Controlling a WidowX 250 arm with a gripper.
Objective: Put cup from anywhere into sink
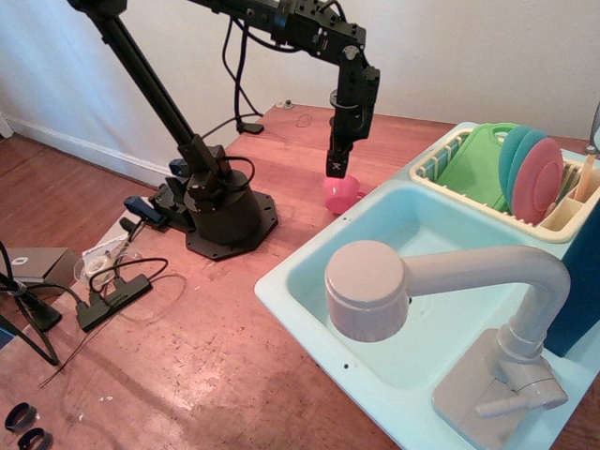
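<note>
The small pink cup (341, 195) stands on the wooden table just outside the far-left corner of the pale aqua sink (309, 281). My gripper (337, 170) points straight down onto the cup's rim. Its fingers are close together and look to be just above the rim. The cup's base seems to be at table level, touching or nearly touching the sink's outer edge. The sink basin holds nothing, and the beige-grey faucet (422, 281) reaches over it from the front right.
A cream dish rack (553, 220) at the sink's far right holds a green board (478, 164) and pink and teal plates (534, 178). The arm's black base (220, 211) stands on the table at left. Cables and a black box (112, 291) lie front left.
</note>
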